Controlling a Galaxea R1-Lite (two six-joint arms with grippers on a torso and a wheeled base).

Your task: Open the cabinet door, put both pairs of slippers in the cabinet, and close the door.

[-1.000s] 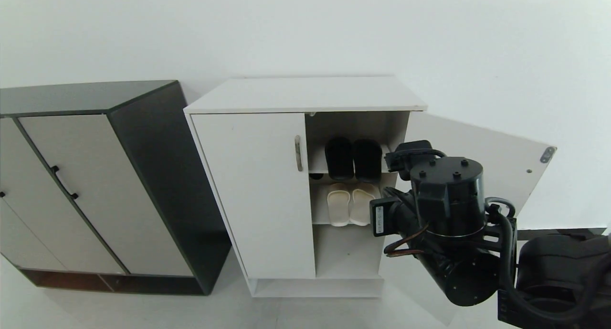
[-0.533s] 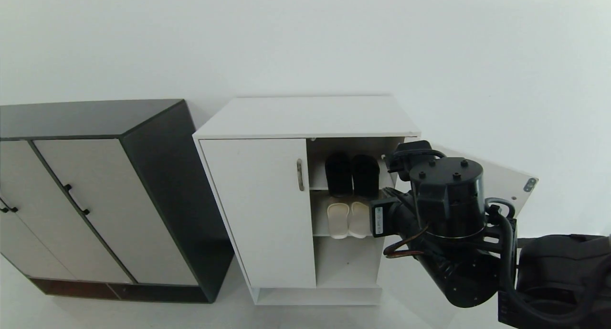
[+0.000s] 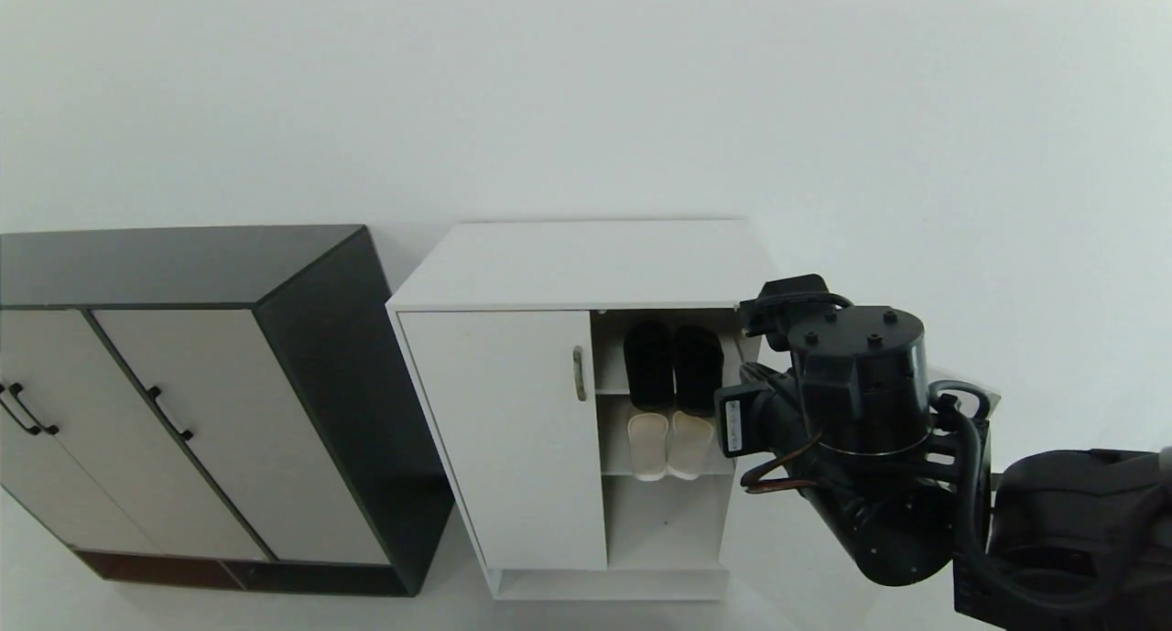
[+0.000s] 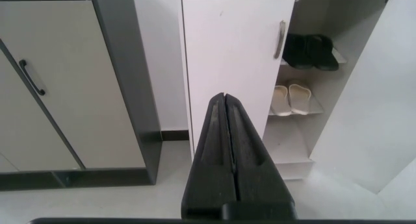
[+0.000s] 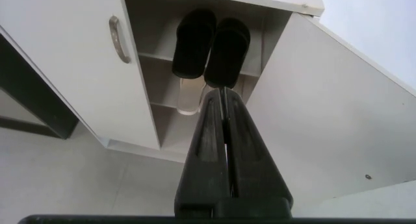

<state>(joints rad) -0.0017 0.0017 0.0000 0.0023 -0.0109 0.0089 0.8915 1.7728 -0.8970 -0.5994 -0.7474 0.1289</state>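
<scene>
Right pincer (image 5: 223,93): fingers pressed together, nothing held. It points into the open right half of the white cabinet (image 3: 586,265), apart from the contents. Black slippers (image 5: 211,45) lie side by side on the cabinet's top shelf, in line with the pincer tips. White slippers (image 3: 668,440) lie on the shelf below. The cabinet's right door (image 5: 338,120) stands swung wide open. Its left door (image 3: 502,429) is shut, with the handle (image 3: 579,373) at its inner edge. Right arm (image 3: 856,420) is raised in front of the cabinet's right side, elbow bent. Left pincer (image 4: 224,100): closed, empty, facing the cabinet's shut door, well apart from it. Dark cabinet (image 3: 316,375) stands just beside the white cabinet's left side.
</scene>
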